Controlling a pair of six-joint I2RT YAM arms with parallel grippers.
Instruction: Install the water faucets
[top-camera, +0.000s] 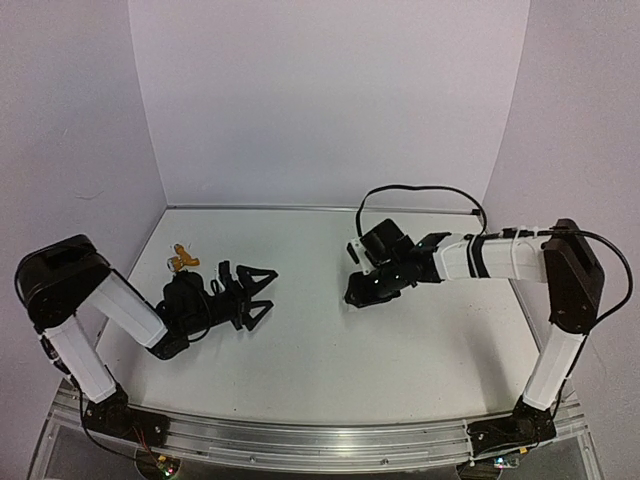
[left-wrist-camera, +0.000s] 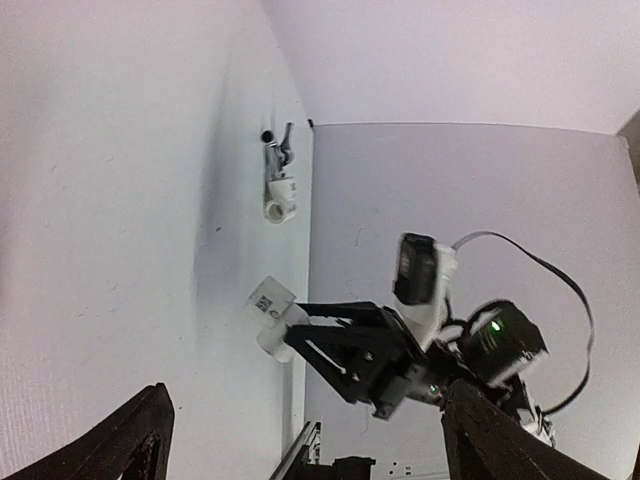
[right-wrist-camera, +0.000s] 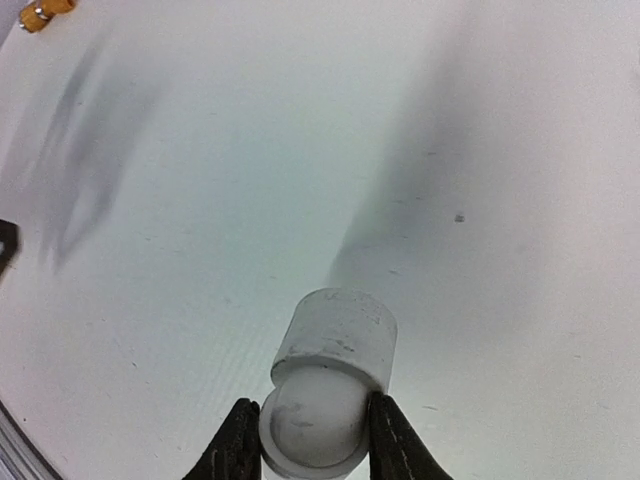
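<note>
The brass-gold faucet (top-camera: 182, 259) lies on the table at the far left, just behind my left arm; its tip shows in the right wrist view (right-wrist-camera: 45, 12). The silver faucet (left-wrist-camera: 279, 150) sits screwed onto a white fitting (left-wrist-camera: 282, 196) far across the table. My left gripper (top-camera: 262, 295) is open and empty, its jaws spread wide (left-wrist-camera: 305, 405). My right gripper (top-camera: 352, 296) is shut on a white elbow fitting (right-wrist-camera: 328, 385) and holds it close to the table top. That fitting, with a label on it, also shows in the left wrist view (left-wrist-camera: 272, 312).
White walls close the table at the back and both sides. A black cable (top-camera: 420, 192) loops above the right arm. An aluminium rail (top-camera: 320, 440) runs along the near edge.
</note>
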